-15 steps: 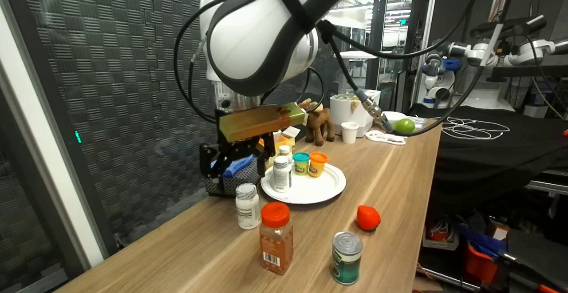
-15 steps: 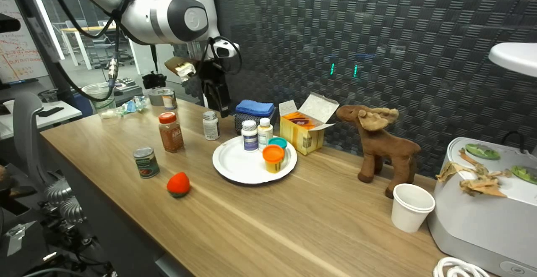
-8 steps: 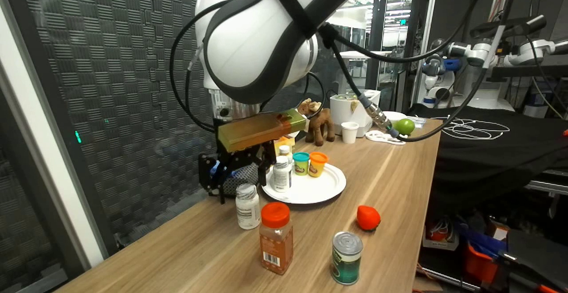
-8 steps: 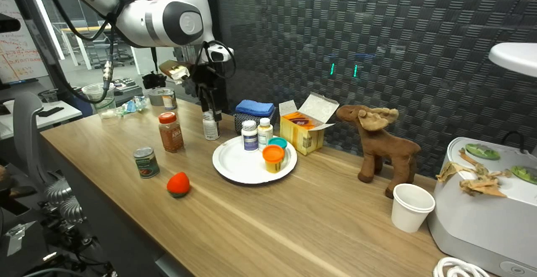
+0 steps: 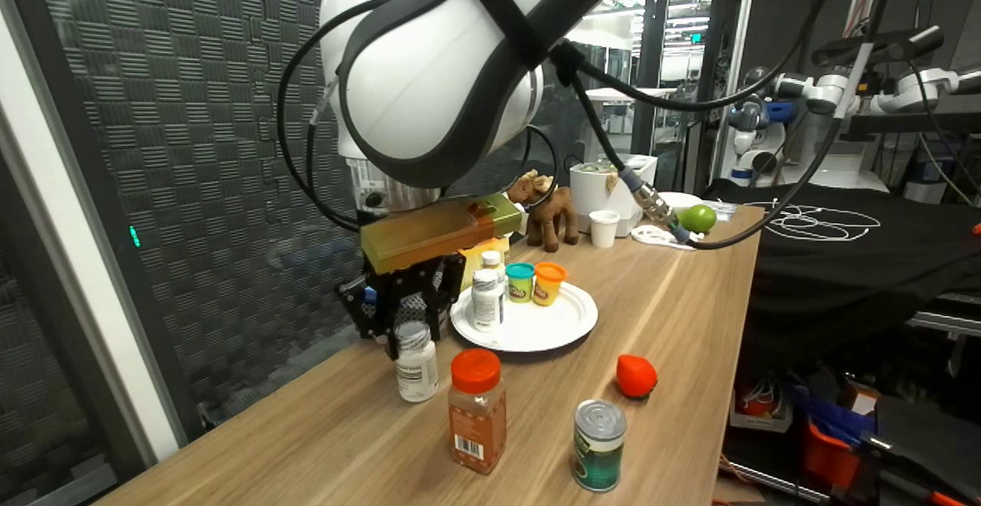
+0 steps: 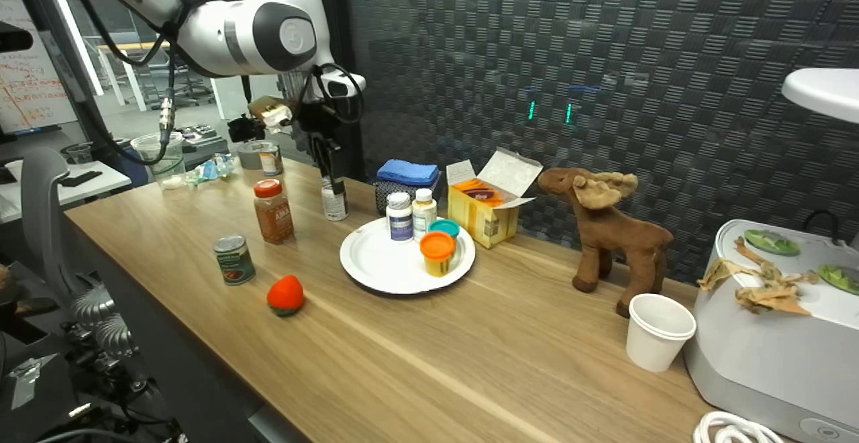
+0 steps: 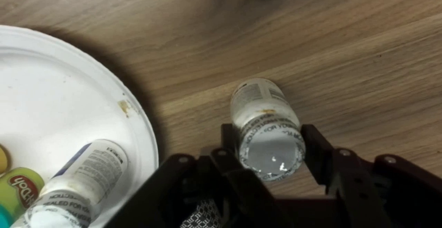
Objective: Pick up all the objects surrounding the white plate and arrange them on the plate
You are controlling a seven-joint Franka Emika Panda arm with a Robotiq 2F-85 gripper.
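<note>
The white pill bottle (image 7: 266,103) off the plate stands on the table, with my gripper (image 7: 270,141) closing on it around its neck, a finger at each side. In an exterior view the bottle (image 5: 418,376) is partly covered by the fingers. The white plate (image 6: 376,262) holds two other pill bottles (image 6: 400,220), a teal-capped tub (image 6: 444,228) and an orange-lidded tub (image 6: 437,260). Outside the plate stand a reddish-brown spice jar (image 6: 274,218) with a red lid, a green-labelled tin (image 6: 233,262) and a red-orange piece (image 6: 285,294).
Behind the plate are a mesh box with a blue cloth (image 6: 408,173) and an open yellow carton (image 6: 483,218). Farther along come a plush moose (image 6: 624,241), a paper cup (image 6: 658,335) and a white appliance (image 6: 772,362). A dark wall runs along the table's back.
My gripper has come down to the pill bottle and its jaws are closing in around it. The bottle has shifted slightly. Everything else stands as before.
</note>
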